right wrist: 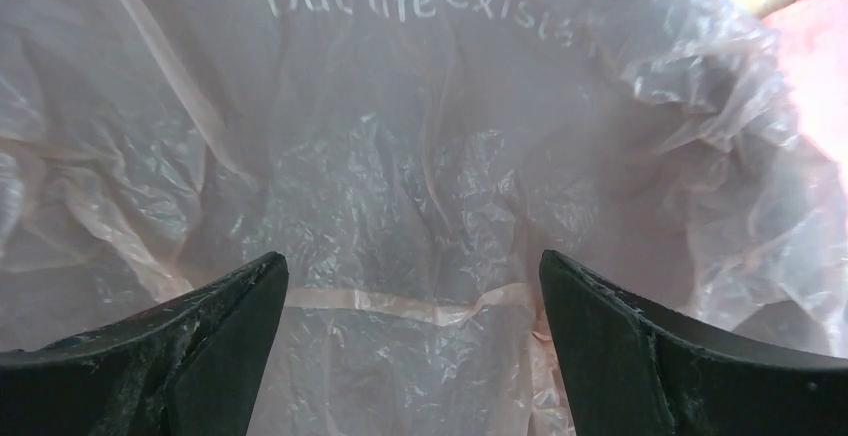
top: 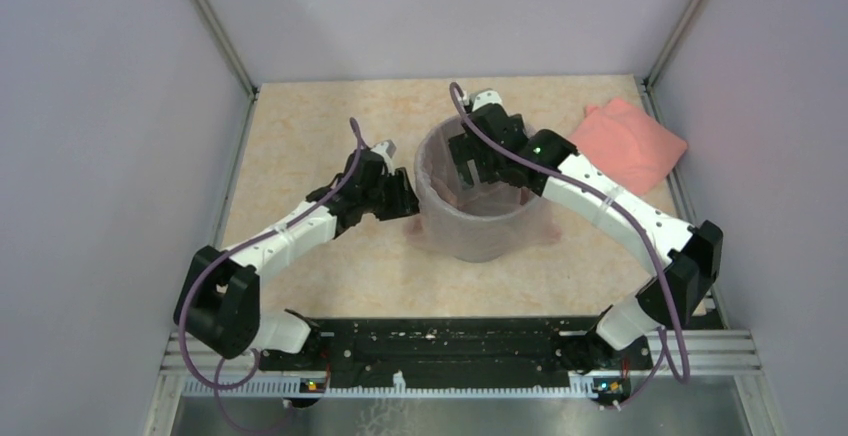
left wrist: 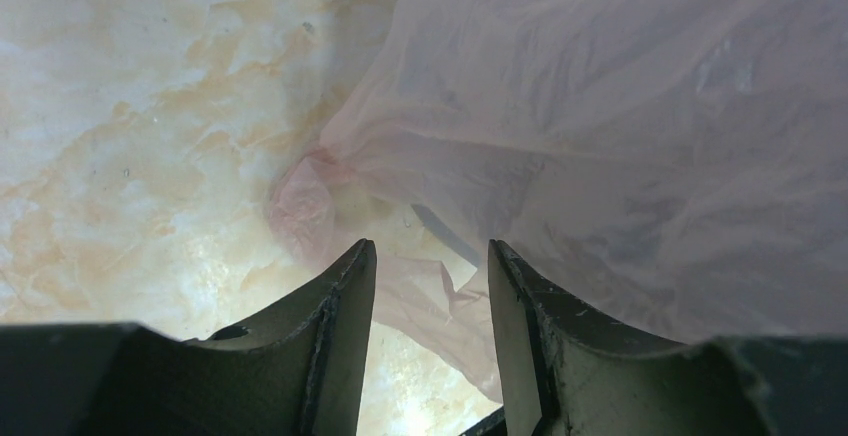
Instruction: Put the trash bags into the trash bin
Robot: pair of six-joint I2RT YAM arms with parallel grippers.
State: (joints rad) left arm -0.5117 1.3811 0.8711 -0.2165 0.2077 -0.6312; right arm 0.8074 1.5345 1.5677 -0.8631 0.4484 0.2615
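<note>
Right pincer [top: 468, 161] hangs in the mouth of the grey trash bin [top: 470, 244], jaws spread wide and gripping nothing. Below it the translucent pink trash bag [right wrist: 400, 156] lines the bin interior, probably so the liner can be pressed down. Left pincer [top: 403, 196] sits just beside the bin's left outer wall, jaws about half apart, no film clamped between them. Bag film drapes over that wall and bunches on the table [top: 300, 136]. This outer skirt is likely the main obstacle to full insertion. A folded salmon-pink bundle [top: 632, 144] lies well apart, far right.
</note>
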